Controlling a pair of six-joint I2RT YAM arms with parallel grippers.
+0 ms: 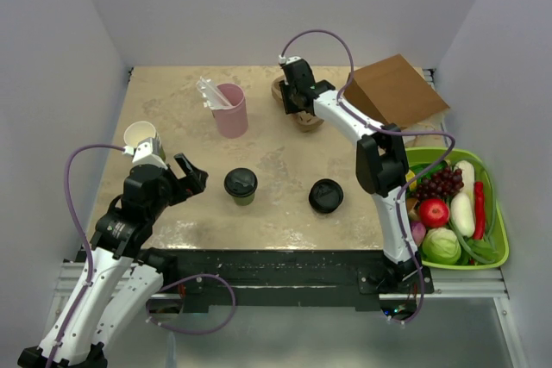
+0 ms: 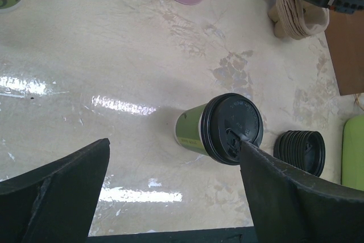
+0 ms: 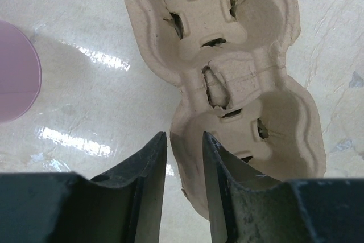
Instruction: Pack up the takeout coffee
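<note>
The takeout coffee [image 1: 241, 185], a small cup with a greenish side and a round black lid, stands at the table's middle front. In the left wrist view the coffee [image 2: 227, 129] is just ahead of my right finger. My left gripper [image 1: 191, 174] is open and empty to the cup's left, jaws wide apart [image 2: 175, 145]. A beige pulp cup carrier [image 1: 297, 111] lies at the back centre. My right gripper [image 1: 294, 99] is on it. In the right wrist view the narrow jaws [image 3: 184, 138] straddle the rim of the carrier [image 3: 250, 135], one finger outside, one inside the near cup well.
A pink cup [image 1: 231, 110] with white items stands back left. A stack of green cups [image 1: 141, 136] is by the left arm. A stack of black lids [image 1: 326, 196] sits right of the coffee. A brown paper bag [image 1: 397, 92] and a green vegetable basket [image 1: 498, 243] are right.
</note>
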